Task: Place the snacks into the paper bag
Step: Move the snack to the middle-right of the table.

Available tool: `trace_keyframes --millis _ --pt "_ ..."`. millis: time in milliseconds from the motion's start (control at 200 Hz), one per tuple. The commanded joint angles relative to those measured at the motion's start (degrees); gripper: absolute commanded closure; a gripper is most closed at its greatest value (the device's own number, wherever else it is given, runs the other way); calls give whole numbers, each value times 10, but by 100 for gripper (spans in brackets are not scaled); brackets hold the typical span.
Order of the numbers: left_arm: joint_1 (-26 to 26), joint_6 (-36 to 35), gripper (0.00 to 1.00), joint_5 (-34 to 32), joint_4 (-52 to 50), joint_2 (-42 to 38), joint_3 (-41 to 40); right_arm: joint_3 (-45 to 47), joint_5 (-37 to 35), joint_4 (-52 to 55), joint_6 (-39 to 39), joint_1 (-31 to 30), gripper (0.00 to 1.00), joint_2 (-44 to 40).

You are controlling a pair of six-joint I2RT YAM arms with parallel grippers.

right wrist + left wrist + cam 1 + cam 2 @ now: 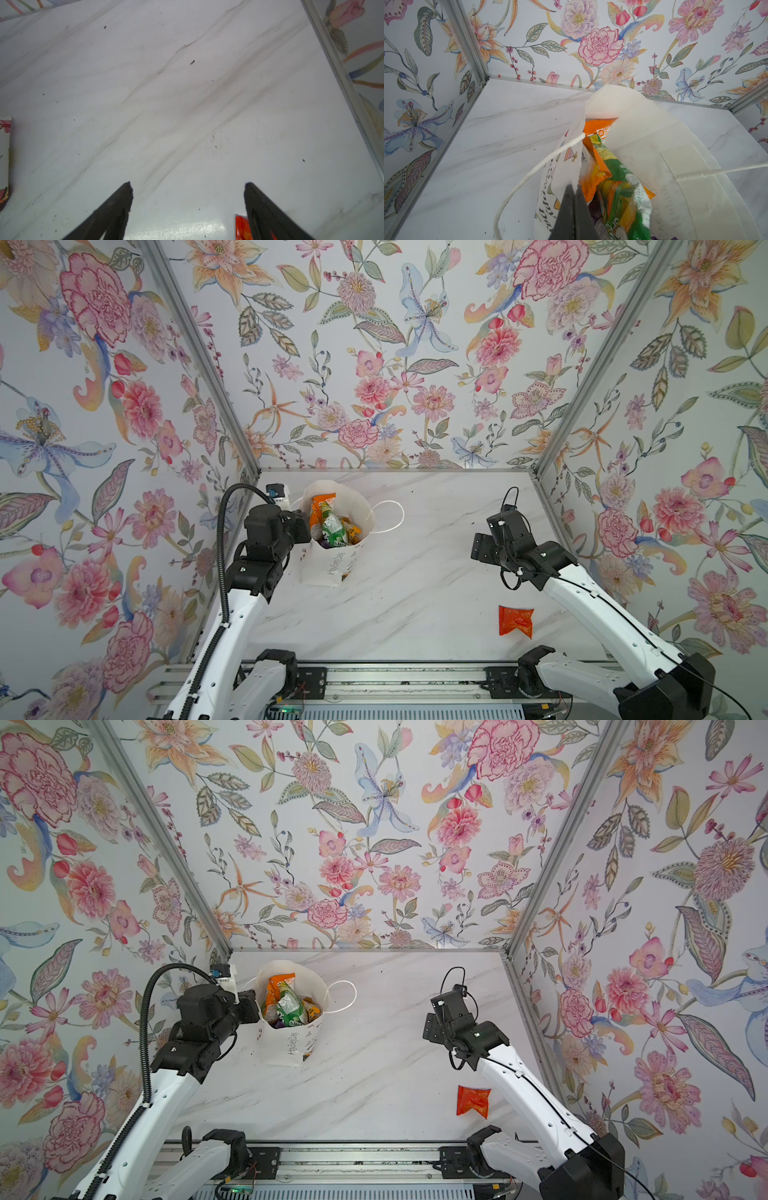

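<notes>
White paper carrier bag [326, 568] stands upright at the far left of the white marble-look tabletop [415, 572], mouth open, with glossy green, orange and yellow plastic snack packets [332, 522] inside. Left gripper [574, 187] is pinched tight on the bag's rim, likely keeping the mouth open; arm stretched forward. Crinkled orange-red plastic sachet [515, 620] lies flat, well apart from the bag. Right gripper [187, 185] is spread wide and empty, hovering angled down over bare table.

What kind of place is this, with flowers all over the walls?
Probably a robot practice booth, not a real room. A left arm and right arm rise from a metal rail, flowery panels sit in metal frames, and a paper bag of snacks stands on a marble-look table.
</notes>
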State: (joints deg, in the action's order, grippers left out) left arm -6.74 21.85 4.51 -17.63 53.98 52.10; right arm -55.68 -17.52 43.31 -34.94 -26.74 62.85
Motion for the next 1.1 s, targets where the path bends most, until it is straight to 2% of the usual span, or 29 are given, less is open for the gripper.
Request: trace_keyframes --millis 0,230,505,731,911,1096 --pt "5 -1 100 14 27 -5 -9 39 22 64 -96 -3 10 -20" --pt "6 -1 100 18 29 -10 -14 149 9 104 -209 1 4 -101" --pt "5 1 100 20 29 -9 -16 215 -11 139 -262 22 1 -146" --pt "5 2 100 14 28 -5 -13 246 3 123 -268 30 1 -135" --pt "5 1 100 11 29 -5 -16 296 61 43 -275 33 1 -128" --pt "5 4 100 23 34 -8 -20 306 83 -10 -264 34 1 -95"
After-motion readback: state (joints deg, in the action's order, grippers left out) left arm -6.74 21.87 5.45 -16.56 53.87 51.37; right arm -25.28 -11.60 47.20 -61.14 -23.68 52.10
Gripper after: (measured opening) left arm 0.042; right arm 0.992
